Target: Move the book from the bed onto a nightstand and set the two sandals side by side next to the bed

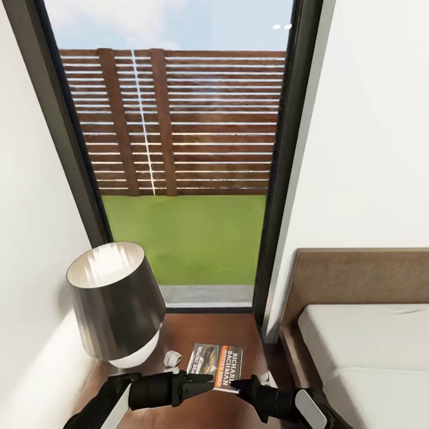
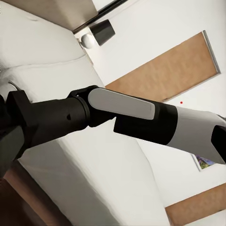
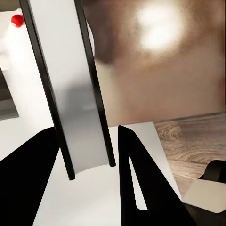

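Note:
The book (image 1: 215,359), a thick hardcover with an orange band, is held by my right gripper above the glossy reddish-brown nightstand (image 1: 202,328) under the window. My right gripper (image 1: 237,384) reaches in from the right with its tips at the book's near right corner. In the right wrist view its black fingers (image 3: 136,179) stand apart, and the gripper (image 3: 84,129) is closed on the book. My left gripper (image 1: 205,381) comes in from the left, just short of the book's near edge; its state is unclear. The bed (image 1: 369,357) lies to the right. The sandals are out of view.
A lamp (image 1: 116,298) with a dark shade fills the nightstand's left half, beside a small white object (image 1: 173,358). A tall window is straight ahead, with white walls on both sides. The bed's brown headboard (image 1: 357,274) is against the right wall. My right forearm (image 2: 122,106) crosses the left wrist view.

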Tool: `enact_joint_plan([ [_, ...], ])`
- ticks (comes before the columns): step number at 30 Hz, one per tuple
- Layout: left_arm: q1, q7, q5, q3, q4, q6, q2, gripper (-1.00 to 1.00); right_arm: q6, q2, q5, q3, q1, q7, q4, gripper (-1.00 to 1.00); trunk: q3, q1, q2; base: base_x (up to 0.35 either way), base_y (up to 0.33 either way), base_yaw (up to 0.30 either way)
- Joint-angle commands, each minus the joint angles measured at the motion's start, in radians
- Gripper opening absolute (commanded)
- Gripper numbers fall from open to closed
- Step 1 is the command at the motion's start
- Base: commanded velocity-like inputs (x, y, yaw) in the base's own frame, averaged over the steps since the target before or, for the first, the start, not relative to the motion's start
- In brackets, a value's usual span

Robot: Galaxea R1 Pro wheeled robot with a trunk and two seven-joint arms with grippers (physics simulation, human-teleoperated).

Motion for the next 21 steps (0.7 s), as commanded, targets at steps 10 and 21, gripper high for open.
enact_joint_plan([
  [10,-0.001,0.0,0.009,-0.005,0.0,0.01,0.001,1.0,0.003,0.0,-0.002,0.002,-0.001,0.002,0.0,-1.0,-0.032,0.038,-0.071,0.0,0.0,0.0],
  [21,-0.001,0.0,0.009,-0.004,0.001,0.01,0.001,1.0,0.003,0.0,-0.002,0.002,-0.001,0.002,0.0,-1.0,-0.067,0.081,-0.148,0.0,0.0,0.0],
])
